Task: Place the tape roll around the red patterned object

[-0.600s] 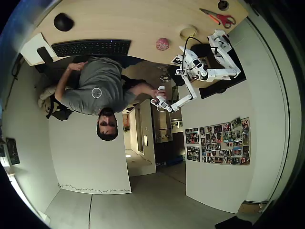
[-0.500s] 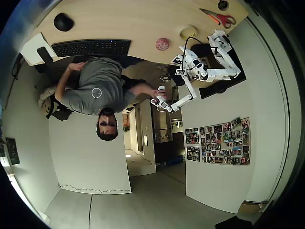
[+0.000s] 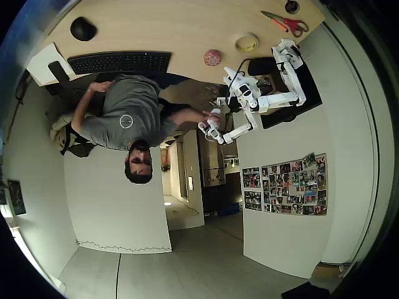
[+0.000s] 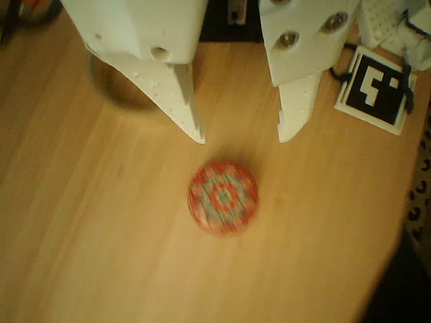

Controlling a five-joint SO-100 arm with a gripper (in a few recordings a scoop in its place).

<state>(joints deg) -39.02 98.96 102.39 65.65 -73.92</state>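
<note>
The red patterned object [image 4: 223, 197] is a round red ball with a grey-green pattern, lying on the wooden table [image 4: 81, 235] just ahead of my fingertips. My white gripper [image 4: 242, 138] hangs above the table, open, with nothing between its fingers. The tape roll [image 4: 120, 84] is a blurred ring, partly hidden behind my left finger in the wrist view. From overhead, the cream tape roll [image 3: 247, 43] lies to the right of the red ball [image 3: 212, 57], and my gripper [image 3: 229, 76] hovers just off the table edge near both.
A black-and-white marker tag [image 4: 375, 84] lies right of my fingers. Overhead, red-handled scissors [image 3: 287, 23] lie at the table's right, with a black mouse [image 3: 82, 28] and a keyboard [image 3: 118, 61] on the left. A person sits by the keyboard.
My arm has swung left, away from the tape roll and towards the red ball. The tape roll and the ball lie where they were.
</note>
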